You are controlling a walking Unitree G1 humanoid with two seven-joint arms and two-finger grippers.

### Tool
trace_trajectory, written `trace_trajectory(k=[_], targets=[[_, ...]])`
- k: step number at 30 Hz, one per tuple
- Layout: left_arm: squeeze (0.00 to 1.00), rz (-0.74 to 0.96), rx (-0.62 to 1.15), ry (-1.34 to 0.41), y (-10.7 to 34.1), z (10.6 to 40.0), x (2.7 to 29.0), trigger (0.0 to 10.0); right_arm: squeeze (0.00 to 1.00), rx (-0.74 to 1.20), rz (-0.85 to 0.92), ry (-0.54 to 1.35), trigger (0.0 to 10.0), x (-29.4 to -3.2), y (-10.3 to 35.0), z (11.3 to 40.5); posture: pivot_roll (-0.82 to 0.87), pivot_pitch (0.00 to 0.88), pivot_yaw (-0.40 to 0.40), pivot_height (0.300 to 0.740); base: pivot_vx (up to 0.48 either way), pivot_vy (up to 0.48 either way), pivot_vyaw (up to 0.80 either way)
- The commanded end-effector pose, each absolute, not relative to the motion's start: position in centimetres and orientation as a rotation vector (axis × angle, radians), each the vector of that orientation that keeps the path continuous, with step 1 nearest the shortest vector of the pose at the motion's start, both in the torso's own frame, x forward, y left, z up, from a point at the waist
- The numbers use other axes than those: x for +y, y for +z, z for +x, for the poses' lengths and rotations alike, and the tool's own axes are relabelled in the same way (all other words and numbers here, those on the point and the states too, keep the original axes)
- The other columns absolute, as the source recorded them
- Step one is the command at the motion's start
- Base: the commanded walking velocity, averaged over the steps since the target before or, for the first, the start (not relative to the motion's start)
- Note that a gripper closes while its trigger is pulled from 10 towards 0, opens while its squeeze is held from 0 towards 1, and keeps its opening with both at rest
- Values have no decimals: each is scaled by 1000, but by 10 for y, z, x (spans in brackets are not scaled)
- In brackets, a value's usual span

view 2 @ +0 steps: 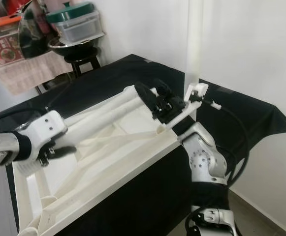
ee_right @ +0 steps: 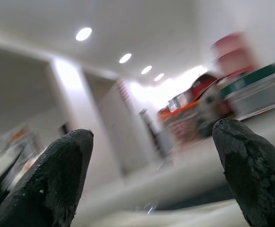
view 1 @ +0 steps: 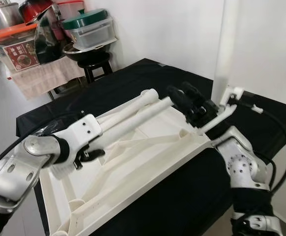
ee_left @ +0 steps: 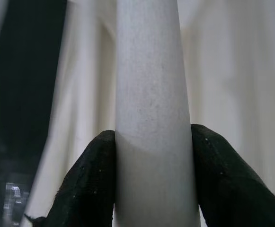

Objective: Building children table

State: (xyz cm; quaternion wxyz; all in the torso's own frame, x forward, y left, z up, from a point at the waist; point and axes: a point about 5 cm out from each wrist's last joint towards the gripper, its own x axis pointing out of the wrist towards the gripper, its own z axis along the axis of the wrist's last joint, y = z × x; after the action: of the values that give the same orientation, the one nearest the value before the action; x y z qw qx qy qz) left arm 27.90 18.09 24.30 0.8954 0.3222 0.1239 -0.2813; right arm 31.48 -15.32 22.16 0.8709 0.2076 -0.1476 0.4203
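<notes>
2 claws at work, each with a different job. Left claw (ee_left: pixel 152 189) is clamped on a loose white table leg (view 1: pixel 133 123); in the left wrist view the 2 black fingers (ee_left: pixel 87 182) press either side of the tube, gripped near its lower end so the free end reaches forward over the tabletop. That leg lies at a slant, running up and away from the left claw toward the far corner, with a 2nd loose leg (view 1: pixel 128 109) lying just beside it. Right claw (view 1: pixel 189 104) sits at the far right corner of the tabletop with its fingers spread apart, nothing between them; the right wrist view looks out across the room past both fingertips (ee_right: pixel 64 170). Judged: it is placed there to steady the corner or to receive the incoming leg, cannot tell which. White children's tabletop (view 1: pixel 133 191) rests upside down on the black-draped bench (view 1: pixel 133 78), ribs and sockets facing up, which is the sensible way to fit legs. 1 leg (view 1: pixel 226 44) already stands upright at the far right corner, just behind the right claw. Judged: assembly is partway, with 1 leg seated. Stool (view 1: pixel 96 66) stacked with pots and containers stands beyond the bench, well apart.
</notes>
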Motion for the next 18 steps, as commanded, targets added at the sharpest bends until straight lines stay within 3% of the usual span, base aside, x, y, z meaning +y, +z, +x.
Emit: trace_trajectory(k=[1, 9, 12, 13, 14, 15, 18], targets=[[0, 638, 120, -482, 260, 289, 189, 0, 0, -289, 410, 1036, 10000, -135, 220, 304, -87, 0, 129, 740, 0, 0, 0], [0, 381, -119, -409, 274, 302, 186, 0, 0, -260, 380, 1146, 10000, -130, 220, 294, -90, 0, 121, 740, 0, 0, 0], [0, 15, -327, -511, 280, 298, 175, 0, 0, -238, 342, 1191, 10000, -127, 219, 293, -87, 0, 117, 740, 0, 0, 0], [0, 15, -327, -511, 280, 298, 175, 0, 0, -238, 342, 1191, 10000, -127, 219, 293, -87, 0, 117, 740, 0, 0, 0], [0, -106, -387, -540, 281, 295, 173, 0, 0, -236, 324, 1206, 10000, -125, 219, 292, -89, 0, 116, 740, 0, 0, 0], [0, -258, -421, -690, 275, 285, 162, 0, 0, -241, 310, 1199, 10000, -123, 222, 295, -87, 0, 114, 740, 0, 0, 0], [0, -258, -421, -690, 275, 285, 162, 0, 0, -241, 310, 1199, 10000, -123, 222, 295, -87, 0, 114, 740, 0, 0, 0]])
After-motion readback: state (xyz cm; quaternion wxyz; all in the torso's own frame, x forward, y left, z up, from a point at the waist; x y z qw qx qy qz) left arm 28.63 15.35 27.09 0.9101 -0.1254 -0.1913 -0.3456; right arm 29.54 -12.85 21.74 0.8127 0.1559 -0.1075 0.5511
